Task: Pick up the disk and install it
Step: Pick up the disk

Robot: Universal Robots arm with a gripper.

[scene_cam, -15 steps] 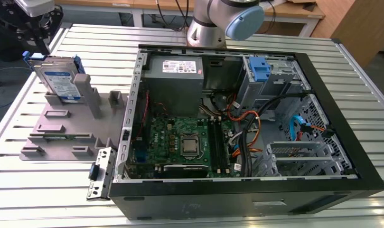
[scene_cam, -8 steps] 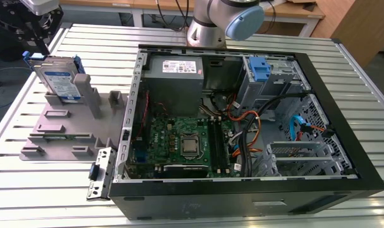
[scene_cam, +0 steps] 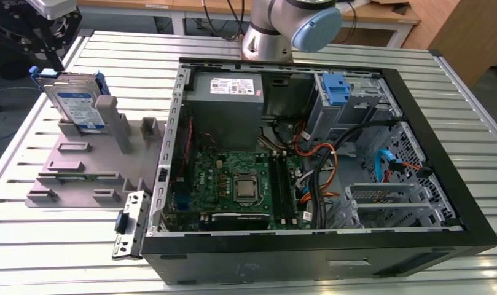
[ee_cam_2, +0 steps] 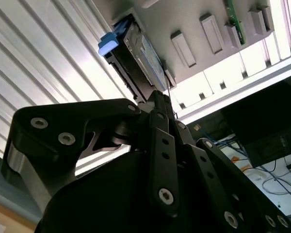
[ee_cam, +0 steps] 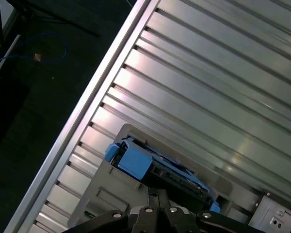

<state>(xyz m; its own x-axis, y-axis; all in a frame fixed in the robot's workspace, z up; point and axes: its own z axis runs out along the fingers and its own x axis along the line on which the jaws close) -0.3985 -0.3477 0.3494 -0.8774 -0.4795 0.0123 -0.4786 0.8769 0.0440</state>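
- disk [scene_cam: 78, 104] stands on edge in the grey holder [scene_cam: 76, 166], at the slatted tabletop's [scene_cam: 35, 246] far corner, exterior view's left.
- gripper [ee_cam_2: 156, 97] hangs directly over its long top edge, tips just beside it.
- jaws look drawn together, gripping nothing.

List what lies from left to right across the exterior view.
disk → loose bracket → power supply → blue latch → blue cable
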